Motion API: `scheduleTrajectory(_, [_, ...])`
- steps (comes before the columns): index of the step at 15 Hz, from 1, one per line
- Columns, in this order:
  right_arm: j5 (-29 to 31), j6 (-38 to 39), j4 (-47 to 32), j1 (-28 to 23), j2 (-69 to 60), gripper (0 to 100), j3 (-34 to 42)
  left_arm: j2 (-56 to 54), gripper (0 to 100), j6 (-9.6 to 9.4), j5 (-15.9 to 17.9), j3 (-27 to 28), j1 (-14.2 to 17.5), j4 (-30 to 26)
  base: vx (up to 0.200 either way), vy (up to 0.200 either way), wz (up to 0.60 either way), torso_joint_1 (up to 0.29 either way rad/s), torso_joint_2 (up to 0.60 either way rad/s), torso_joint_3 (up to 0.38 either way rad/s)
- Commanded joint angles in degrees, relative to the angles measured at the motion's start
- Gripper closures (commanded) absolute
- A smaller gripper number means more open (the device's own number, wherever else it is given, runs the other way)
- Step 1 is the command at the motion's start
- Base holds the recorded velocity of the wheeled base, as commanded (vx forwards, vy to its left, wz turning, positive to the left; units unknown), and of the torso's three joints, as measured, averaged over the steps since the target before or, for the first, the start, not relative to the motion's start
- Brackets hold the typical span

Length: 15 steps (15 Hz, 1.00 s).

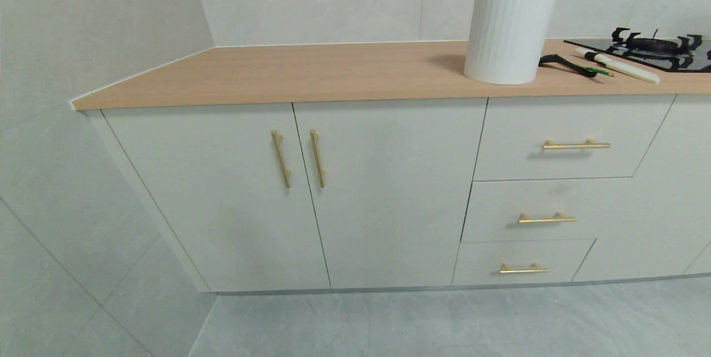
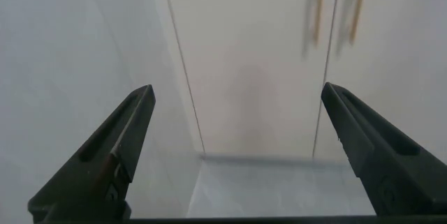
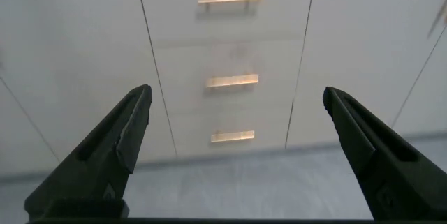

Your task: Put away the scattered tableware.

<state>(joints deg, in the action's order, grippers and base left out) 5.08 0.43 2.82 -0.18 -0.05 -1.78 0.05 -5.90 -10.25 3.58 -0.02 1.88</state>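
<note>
On the wooden countertop (image 1: 311, 71) at the right lie a white-handled utensil (image 1: 622, 66) and a black-handled utensil (image 1: 572, 64), just beside a tall white ribbed container (image 1: 511, 25). My left gripper (image 2: 237, 98) is open with nothing between its fingers, low in front of the cabinet doors (image 2: 279, 63). My right gripper (image 3: 237, 98) is open and empty too, facing the stack of three drawers (image 3: 227, 81).
A black gas hob (image 1: 655, 49) sits at the counter's far right. Two cabinet doors with gold handles (image 1: 300, 158) stand shut below the counter, and three shut drawers (image 1: 555, 179) are to their right. A tiled wall closes the left side. Grey floor (image 1: 444, 323) lies before the cabinets.
</note>
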Motion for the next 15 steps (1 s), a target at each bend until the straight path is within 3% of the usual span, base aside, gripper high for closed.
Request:
scheduleTrajectory(1, [-0.9,0.2,0.0,0.0,0.1,0,1.8,0.0,0,1.51,0.1,-3.6,0.0,0.7,0.0,0.0,0.0,0.0,0.0,0.0])
scheduleTrajectory(3, [-5.1,-0.2,-3.9,0.0,0.1,0,1.5,0.0,0,1.51,1.6,-3.6,0.0,0.6,0.0,0.0,0.0,0.0,0.0,0.0])
scheduleTrajectory(5, [-6.2,-1.7,-2.8,0.0,0.1,0,1.8,0.0,0,1.77,2.4,-3.6,0.0,0.6,0.0,0.0,0.0,0.0,0.0,0.0])
scheduleTrajectory(6, [-6.8,-1.7,-2.7,0.0,0.1,0,1.8,0.0,0,3.35,3.3,-3.6,0.0,0.4,0.0,0.0,0.0,0.0,0.0,0.0])
scheduleTrajectory(7, [-6.8,-1.7,-2.7,0.0,0.1,0,1.8,0.0,0,7.22,3.8,-3.6,0.0,-0.1,0.0,0.0,0.0,0.0,0.0,0.0])
scheduleTrajectory(8, [-6.8,-1.6,-2.7,0.0,0.1,0,1.8,0.0,0,8.36,4.1,-3.6,0.0,-0.4,0.0,0.0,0.0,0.0,0.0,0.0])
scheduleTrajectory(9, [-6.8,-1.7,-2.7,0.0,0.1,0,1.8,0.0,0,8.36,4.0,-3.6,0.0,-0.4,0.0,0.0,0.0,0.0,0.0,0.0])
scheduleTrajectory(10, [-6.9,-1.9,-2.7,0.1,0.1,0,1.8,0.0,0,6.87,4.6,-3.6,0.0,-0.6,0.0,0.0,0.0,0.0,0.0,0.0])
scheduleTrajectory(11, [-7.0,-2.0,-2.7,0.1,0.1,0,1.8,0.0,0,3.97,7.9,-3.6,0.0,-2.1,0.0,0.0,0.0,0.0,0.0,0.0])
scheduleTrajectory(12, [-7.0,-2.1,-2.7,0.1,0.1,0,1.8,0.0,0,2.3,9.4,-3.6,0.0,-2.4,0.0,0.0,0.0,0.0,0.0,0.0])
scheduleTrajectory(15, [-6.8,-1.8,-2.7,0.1,0.1,0,1.8,0.0,0,2.65,9.3,-3.6,0.0,-2.3,0.0,0.0,0.0,0.0,0.0,0.0])
